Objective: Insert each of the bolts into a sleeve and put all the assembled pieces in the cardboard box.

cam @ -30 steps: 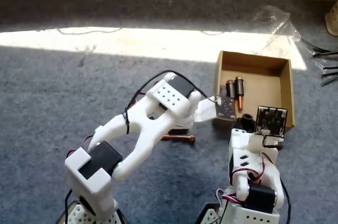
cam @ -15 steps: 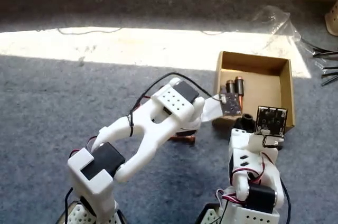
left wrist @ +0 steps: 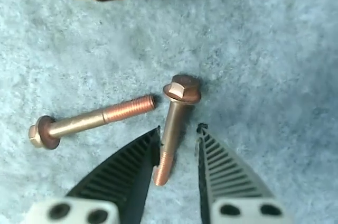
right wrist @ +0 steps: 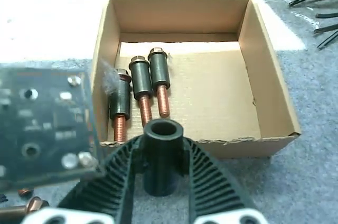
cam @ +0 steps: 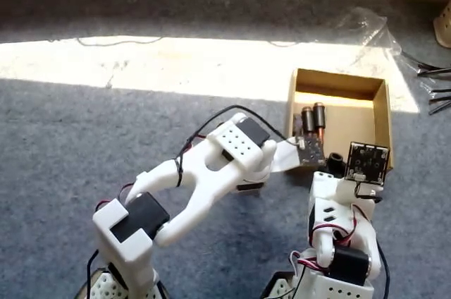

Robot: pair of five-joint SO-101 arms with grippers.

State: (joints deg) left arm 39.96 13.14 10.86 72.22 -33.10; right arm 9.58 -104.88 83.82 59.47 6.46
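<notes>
Grey carpet (cam: pixel 70 158) under everything. On it, ahead of my R arm, a cardboard box (cam: pixel 385 130) w/ open top. 3 assembled pieces (right wrist: pixel 141 89) lie inside, side by side along one wall. Their long axes are parallel: hex heads twd far wall, bare copper threads twd near wall, black sleeves round the middles.

My R pincer (right wrist: pixel 162 145) is clamped on a black sleeve (right wrist: pixel 161 168), just outside the box's near wall. Sleeve's long axis runs roughly upright, across my fingers, open end up.

My L pincer (left wrist: pixel 178 129) is low over the carpet nr a box corner, part-open. Its fingers sit either side of a copper bolt (left wrist: pixel 178 113), not clamped on it. That bolt lies flat, long axis in line w/ my fingers, flanged hex head pointing away, thread tip back btw them. A 2nd bolt (left wrist: pixel 90 121), also copper, lies flat and roughly crosswise to it, thread tip just beside the 1st's head, own head at the far end.
</notes>
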